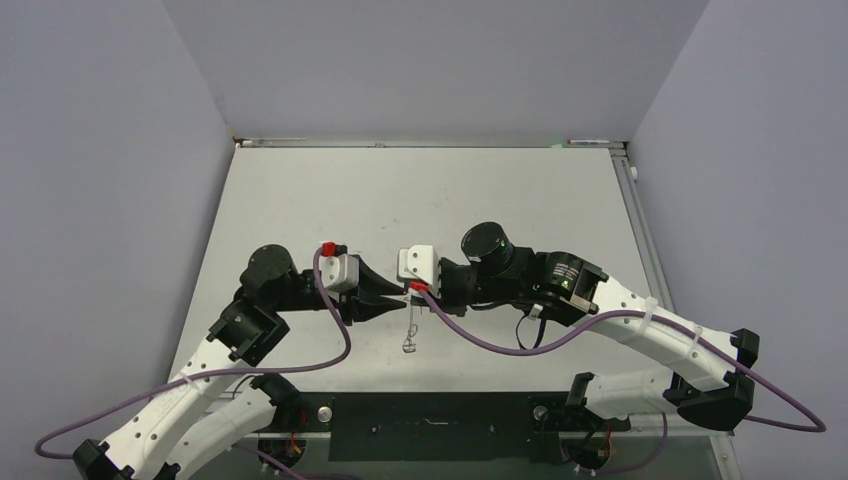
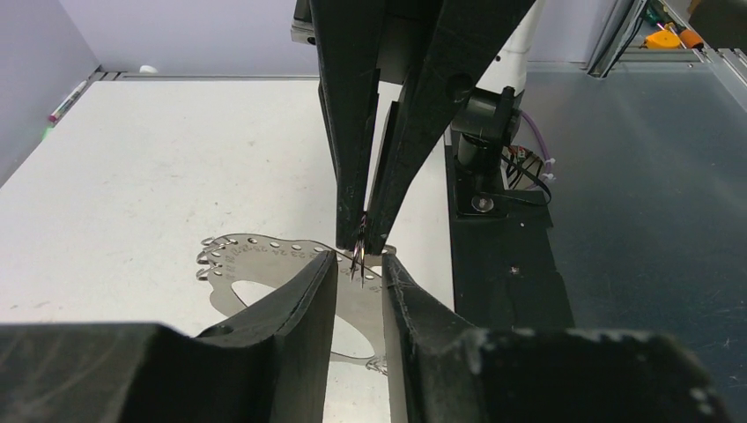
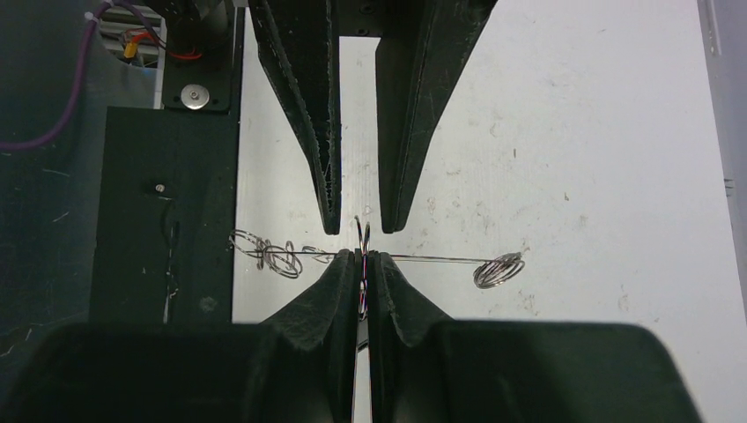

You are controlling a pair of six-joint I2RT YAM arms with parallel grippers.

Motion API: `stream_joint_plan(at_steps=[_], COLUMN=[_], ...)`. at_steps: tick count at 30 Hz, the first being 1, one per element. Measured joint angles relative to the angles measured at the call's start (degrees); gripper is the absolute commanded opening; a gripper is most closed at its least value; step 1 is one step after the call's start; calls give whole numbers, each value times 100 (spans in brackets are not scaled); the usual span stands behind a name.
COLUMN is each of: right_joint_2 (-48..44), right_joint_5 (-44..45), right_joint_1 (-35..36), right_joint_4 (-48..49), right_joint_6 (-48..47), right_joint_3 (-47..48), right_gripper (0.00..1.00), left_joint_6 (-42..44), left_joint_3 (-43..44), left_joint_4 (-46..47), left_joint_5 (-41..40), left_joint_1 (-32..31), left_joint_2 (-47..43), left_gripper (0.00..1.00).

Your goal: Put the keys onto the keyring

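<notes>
your left gripper [image 2: 359, 264] fills the bottom of the view, its two black fingers [image 2: 304, 300] apart with a narrow gap between them. the right gripper [image 2: 365, 242] reaches toward that gap from the top, tips pinched together on the rim of the keyring [image 2: 264, 264]. a thin sliver of metal [image 2: 358, 257] pokes out at those tips; you can't tell what it is. the keyring looks flat and silver, with small holes along its edge, over the white table [image 2: 132, 176]. on the near side lies a black base plate [image 2: 502, 291], with a purple cable [image 2: 535, 145] beyond it.
</notes>
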Motion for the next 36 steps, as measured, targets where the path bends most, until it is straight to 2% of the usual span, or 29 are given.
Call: stream_joint_plan(at_steps=[12, 20, 23, 29, 30, 33, 36], right_joint_2=[13, 48, 48, 46, 46, 22, -72], right_joint_5=[-98, -50, -15, 7, 17, 24, 28], right_joint_1=[37, 57, 57, 57, 57, 59, 68], right_joint_4=[125, 68, 33, 22, 33, 192, 535], right_joint_6=[7, 15, 17, 26, 31, 96, 177], right_joint_3=[0, 2, 2, 0, 0, -22, -138], right_gripper=[5, 5, 5, 5, 10, 32, 49], left_joint_6=[-144, -138, -118, 13, 28, 22, -11], left_joint_3=[-70, -114, -114, -114, -116, -260, -459], left_joint_4=[186, 162, 125, 66, 68, 273, 509], left_joint_5=[39, 4, -63, -210, -245, -442, -590], left_joint_1=[-59, -133, -188, -225, -225, -236, -236], left_joint_2=[15, 59, 70, 48, 15, -205, -476], left_gripper=[24, 10, 1, 0, 0, 0, 0])
